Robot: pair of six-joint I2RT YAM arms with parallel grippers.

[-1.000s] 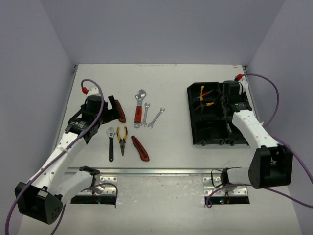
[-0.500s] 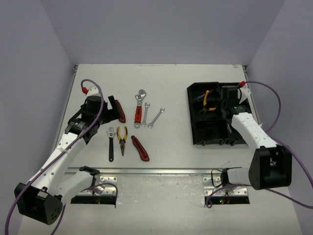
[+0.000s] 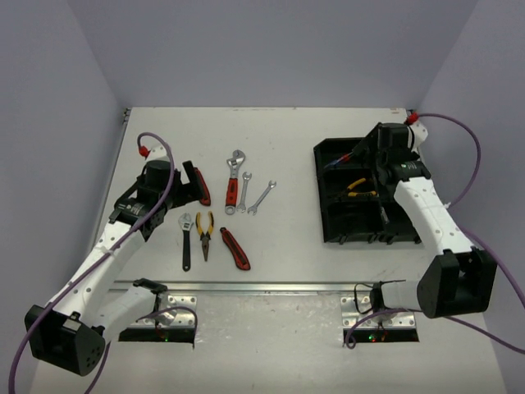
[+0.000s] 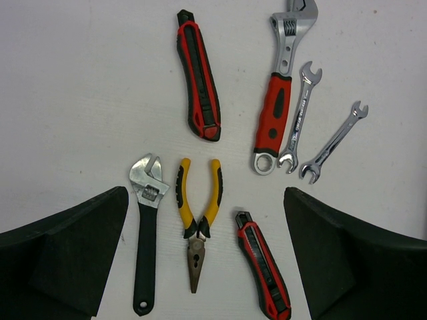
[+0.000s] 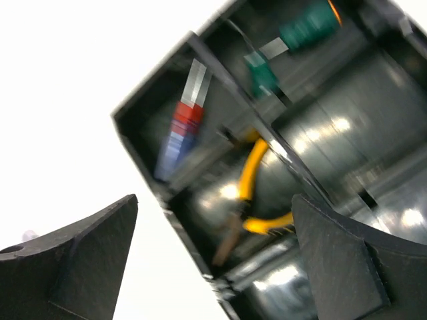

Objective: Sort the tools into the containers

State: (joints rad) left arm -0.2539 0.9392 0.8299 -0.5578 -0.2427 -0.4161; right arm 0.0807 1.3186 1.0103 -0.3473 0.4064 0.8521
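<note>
Loose tools lie on the table's left half: a red-handled wrench (image 3: 233, 185), two small silver wrenches (image 3: 244, 190) (image 3: 262, 197), a black-handled wrench (image 3: 186, 242), yellow pliers (image 3: 204, 234) and a red knife (image 3: 235, 249). Another red knife (image 3: 199, 187) lies by my left gripper (image 3: 190, 182). That gripper hovers open above the yellow pliers (image 4: 197, 213), holding nothing. On the right, the black tray (image 3: 321, 197) holds a second pair of yellow pliers (image 3: 357, 187). My right gripper (image 3: 365, 152) hangs open and empty over the tray's far end. The right wrist view shows those pliers (image 5: 257, 187) and two screwdrivers (image 5: 180, 133) (image 5: 300, 30) in separate compartments.
Grey walls close in the table on the left, back and right. A metal rail (image 3: 262, 287) runs along the near edge between the arm bases. The tray rim (image 5: 164, 211) stands raised above the table.
My right gripper has opened and let go of the yellow pliers, which now lie in a middle tray compartment. It has risen a little over the tray. The left arm has not moved.
</note>
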